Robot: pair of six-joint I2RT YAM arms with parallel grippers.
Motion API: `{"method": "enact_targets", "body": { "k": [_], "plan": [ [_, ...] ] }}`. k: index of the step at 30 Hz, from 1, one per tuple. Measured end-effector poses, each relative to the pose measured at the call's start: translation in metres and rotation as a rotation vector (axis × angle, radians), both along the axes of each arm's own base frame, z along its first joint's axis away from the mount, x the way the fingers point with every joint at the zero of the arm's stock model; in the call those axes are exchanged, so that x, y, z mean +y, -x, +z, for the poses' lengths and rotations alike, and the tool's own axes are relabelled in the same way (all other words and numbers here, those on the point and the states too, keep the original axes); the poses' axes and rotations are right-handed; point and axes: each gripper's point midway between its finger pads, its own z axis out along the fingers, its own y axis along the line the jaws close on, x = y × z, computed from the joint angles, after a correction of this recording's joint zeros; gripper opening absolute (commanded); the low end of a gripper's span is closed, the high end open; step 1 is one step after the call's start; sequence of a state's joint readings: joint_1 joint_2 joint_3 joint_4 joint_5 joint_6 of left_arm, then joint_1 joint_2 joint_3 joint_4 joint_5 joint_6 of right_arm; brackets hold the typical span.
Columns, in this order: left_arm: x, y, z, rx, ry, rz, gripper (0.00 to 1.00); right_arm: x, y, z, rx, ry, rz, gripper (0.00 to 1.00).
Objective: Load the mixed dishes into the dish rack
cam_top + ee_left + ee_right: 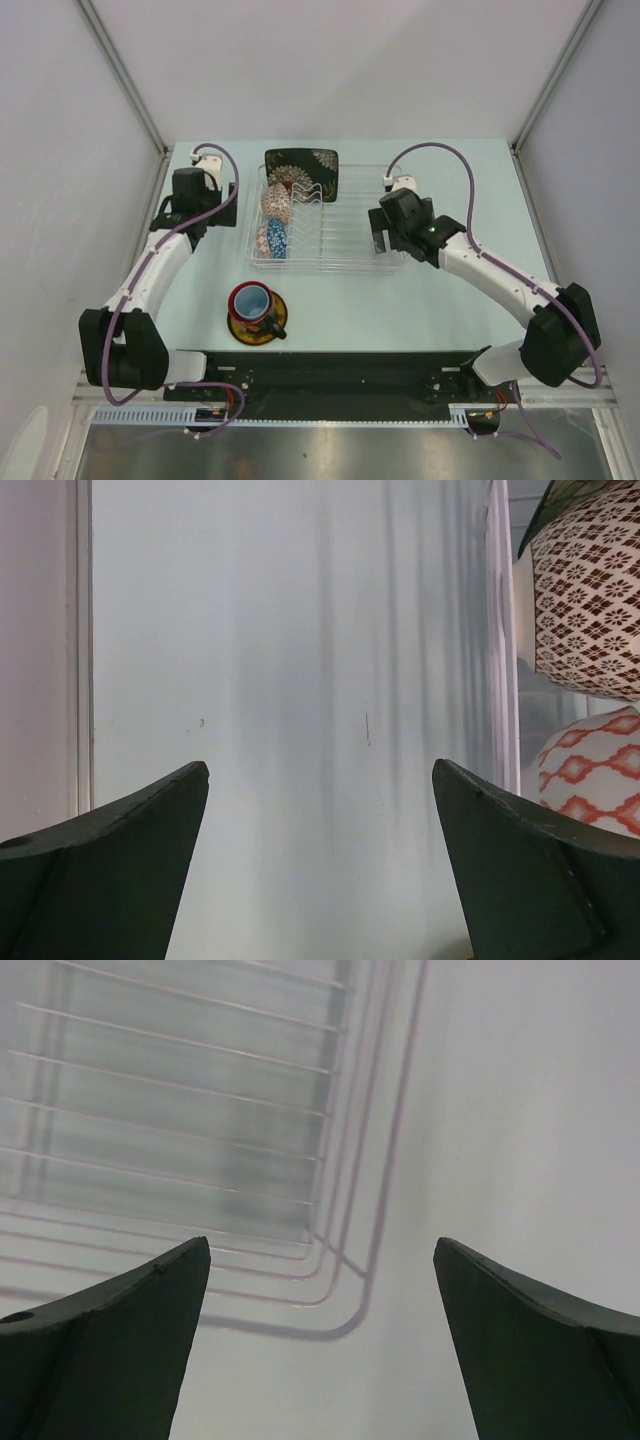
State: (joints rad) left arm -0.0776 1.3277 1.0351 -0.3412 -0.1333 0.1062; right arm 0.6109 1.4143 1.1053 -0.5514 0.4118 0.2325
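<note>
The white wire dish rack (pixel 340 230) stands mid-table. The black square floral plate (pixel 301 166) leans at its back left. The beige netted bowl (pixel 277 200) and the small blue bowl (pixel 276 238), white with red lattice outside, stand on edge at its left end. The red mug with blue inside (pixel 250 300) sits on the yellow saucer (pixel 262 322) in front of the rack. My left gripper (pixel 203 222) is open and empty left of the rack; its view (pixel 320 770) shows both bowls (pixel 590 590) (pixel 600 765). My right gripper (pixel 381 240) is open and empty over the rack's right front corner (pixel 330 1250).
Grey walls with metal posts (pixel 125 75) close in the table on three sides. A black rail (pixel 330 375) runs along the near edge between the arm bases. Bare table (pixel 470 170) lies right of the rack.
</note>
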Motion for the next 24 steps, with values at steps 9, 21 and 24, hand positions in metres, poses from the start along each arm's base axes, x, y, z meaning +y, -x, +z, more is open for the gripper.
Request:
{"method": "enact_targets", "body": {
  "k": [9, 21, 24],
  "plan": [
    [0.014, 0.010, 0.010, -0.008, 0.069, -0.003, 1.00, 0.147, 0.066, 0.126, -0.110, -0.436, 0.456, 1.00],
    [0.016, 0.035, 0.036, -0.099, 0.115, -0.020, 1.00, 0.341, 0.106, 0.127, 0.094, -0.424, 0.860, 0.57],
    [0.019, 0.038, 0.031, -0.089, 0.121, -0.012, 1.00, 0.346, 0.125, 0.066, 0.253, -0.307, 0.890, 0.56]
  ]
}}
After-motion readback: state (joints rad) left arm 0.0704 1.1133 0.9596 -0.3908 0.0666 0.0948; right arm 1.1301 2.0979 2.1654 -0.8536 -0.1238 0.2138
